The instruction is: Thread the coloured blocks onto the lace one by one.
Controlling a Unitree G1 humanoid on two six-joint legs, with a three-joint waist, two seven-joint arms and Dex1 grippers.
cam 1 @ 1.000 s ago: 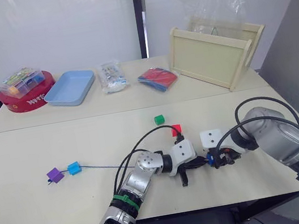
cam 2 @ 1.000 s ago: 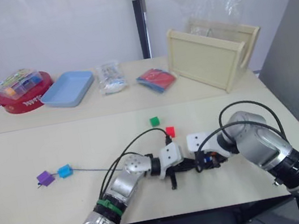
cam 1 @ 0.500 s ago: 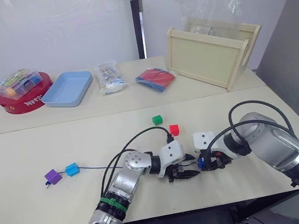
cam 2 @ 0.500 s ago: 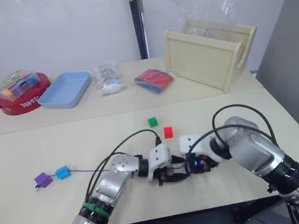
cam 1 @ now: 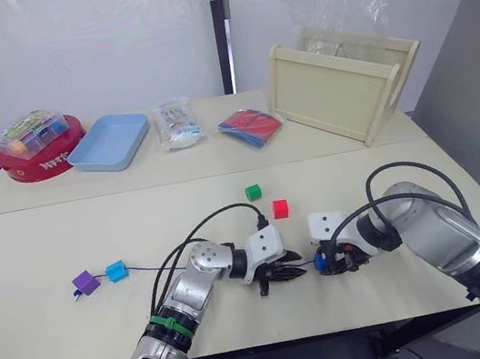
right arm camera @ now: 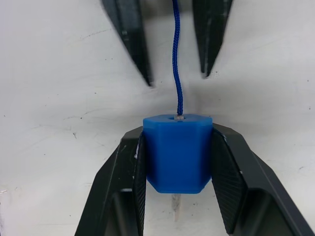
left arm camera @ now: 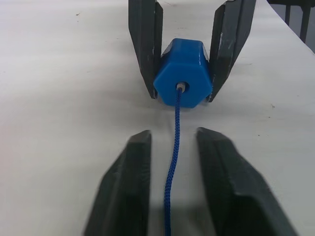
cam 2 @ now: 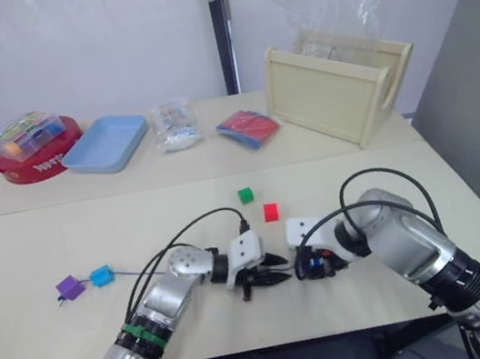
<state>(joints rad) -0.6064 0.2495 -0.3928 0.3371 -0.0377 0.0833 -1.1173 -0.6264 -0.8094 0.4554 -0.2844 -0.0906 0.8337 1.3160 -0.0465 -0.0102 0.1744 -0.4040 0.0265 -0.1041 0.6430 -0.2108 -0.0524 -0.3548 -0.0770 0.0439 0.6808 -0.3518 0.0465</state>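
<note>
Overhead, the left eye view shows the left gripper [cam 1: 279, 276] and right gripper [cam 1: 330, 263] facing each other near the front of the surface [cam 1: 40, 250]. The dark blue block [cam 1: 322, 263] is largely hidden between the right gripper's fingers. The lace [cam 1: 158, 269] trails left to the light blue block [cam 1: 116, 271] and purple block [cam 1: 85, 282], both threaded on it; its far end is hard to make out. The green block [cam 1: 253, 192] and red block [cam 1: 280, 209] lie loose, just apart. White lettering on the red tin [cam 1: 43, 157] is too small to read.

From the left wrist view, the left gripper's fingers [left arm camera: 129, 182] stand slightly apart, the lace running between them without a visible grip.

From the right wrist view, the right gripper is clamped on the dark blue block, the lace's pale tip [right arm camera: 180, 117] entering its hole.
</note>
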